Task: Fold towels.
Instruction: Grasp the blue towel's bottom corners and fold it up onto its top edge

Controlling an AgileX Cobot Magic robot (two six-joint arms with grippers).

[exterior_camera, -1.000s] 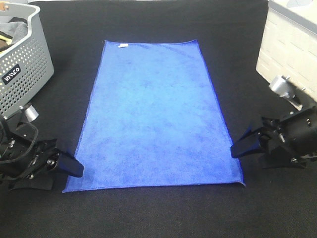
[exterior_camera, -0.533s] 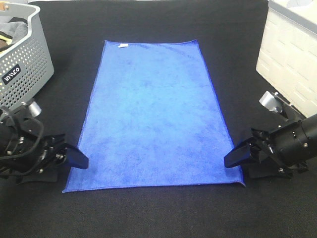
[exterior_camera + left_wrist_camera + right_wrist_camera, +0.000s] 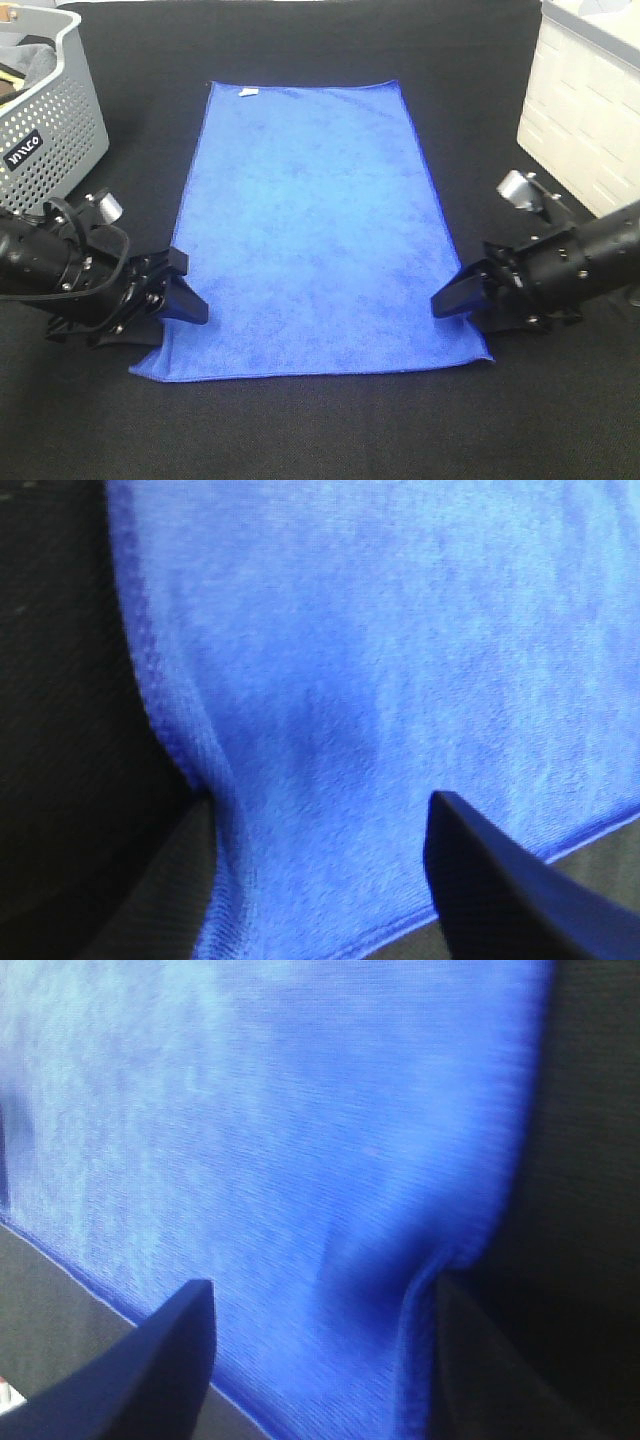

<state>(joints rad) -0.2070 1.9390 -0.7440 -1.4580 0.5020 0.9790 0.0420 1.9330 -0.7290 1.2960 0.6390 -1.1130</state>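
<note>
The bright blue towel (image 3: 310,220) lies flat on the black table, long side running away from me, its small white tag (image 3: 248,93) at the far edge. My left gripper (image 3: 195,310) sits low at the towel's near left corner, and my right gripper (image 3: 440,303) at the near right corner. In the left wrist view the left gripper (image 3: 318,815) is open, its fingers straddling the towel's (image 3: 380,660) rumpled side edge. The right gripper (image 3: 322,1288) is likewise open in the right wrist view, with the towel's (image 3: 280,1110) puckered edge between its fingers.
A grey perforated basket (image 3: 50,130) holding dark cloth stands at the far left. A white crate (image 3: 590,110) stands at the far right. Black tabletop surrounds the towel on every side.
Both grippers have slid inward from beside the towel onto its near corners. The jaws have narrowed somewhat, and the towel's side edges now pucker at the fingers.
</note>
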